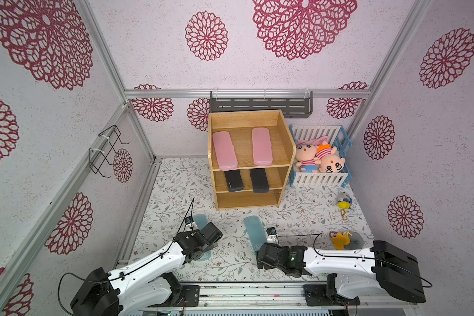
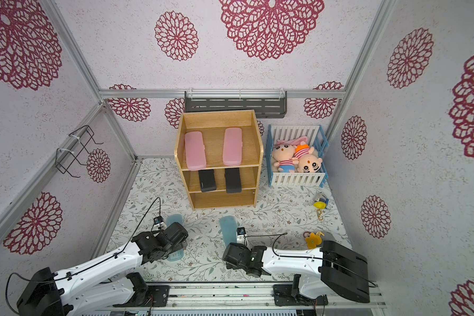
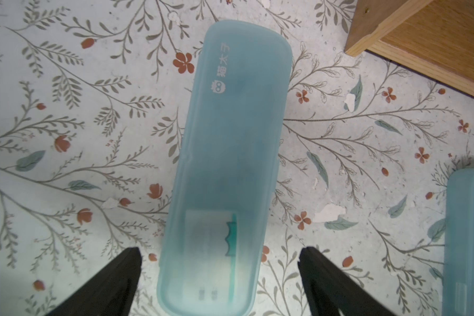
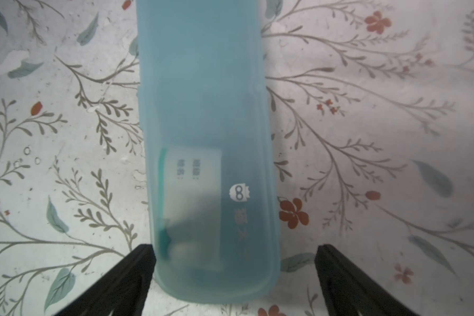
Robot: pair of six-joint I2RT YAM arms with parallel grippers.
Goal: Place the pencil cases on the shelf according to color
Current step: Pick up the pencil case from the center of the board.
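The wooden shelf (image 1: pixel 286 142) stands at the back of the flowered surface (image 1: pixel 175 177), just beside a white-and-blue crib (image 1: pixel 320 179) holding plush toys. Two pink cases (image 1: pixel 224 150) lie side by side on its top tier. Two black cases (image 1: pixel 233 180) sit on the middle tier with their near ends at the front edge.

The other two cases are out on the surface in front of the shelf, well apart from each other, each lying lengthwise toward it. The left fingers (image 3: pixel 115 281) are spread wide around the near end of the left blue case (image 3: pixel 225 164) — one on each side, a gap showing at both, nothing grasped. The right fingers (image 4: pixel 348 281) are released too, straddling the labelled end of the right blue case (image 4: pixel 205 109). One finger sits just beside the case's edge and the other stands off from it.
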